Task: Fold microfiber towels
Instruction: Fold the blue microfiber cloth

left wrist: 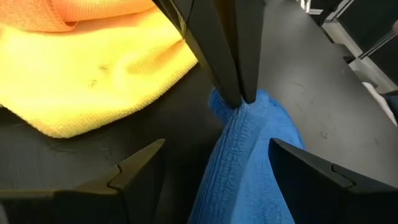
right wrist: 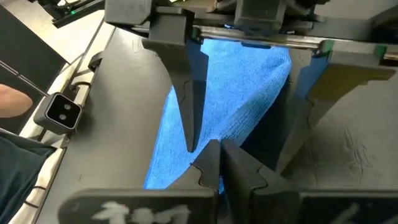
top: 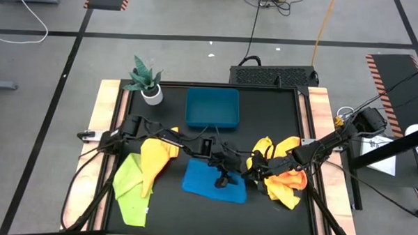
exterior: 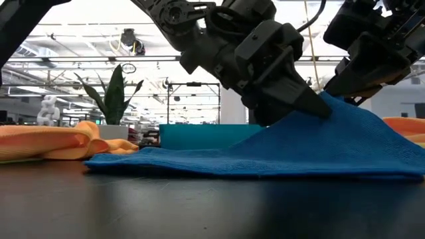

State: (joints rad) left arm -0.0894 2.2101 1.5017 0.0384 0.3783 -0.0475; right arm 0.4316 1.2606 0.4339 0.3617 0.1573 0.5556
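1. Currently the blue towel (top: 214,182) lies on the dark table (top: 278,120) at front centre, between the yellow and lime-green towels (top: 141,178) on the left arm's side and the yellow-orange heap (top: 283,177) on the right arm's side. The blue tray (top: 212,107) sits behind it, apart.
2. Right gripper (left wrist: 239,99): fingers pressed together, pinching a raised peak of the blue cloth. Low view shows the towel tented up to that pinch, the rest flat on the table.
3. Left gripper (right wrist: 242,149): fingers spread wide, straddling the same ridge of cloth just beside the right's pinch, not yet closed on it.
4. Step in hand, as I judge it: taking a second hold on the lifted edge so both arms can carry the fold.
5. To do it well: bring the left fingers down so the ridge sits squarely between them, then close on one layer edge, not a bunched wad.
6. Keep the right pinch firm and level meanwhile; microfiber is limp and will sag or slide out if tension drops.
7. Risk: the two grippers are crowded close; fingers may collide, or the left may clamp the right's fingertip instead of cloth.
8. Watch the neighbouring yellow towel; dragging could catch it.
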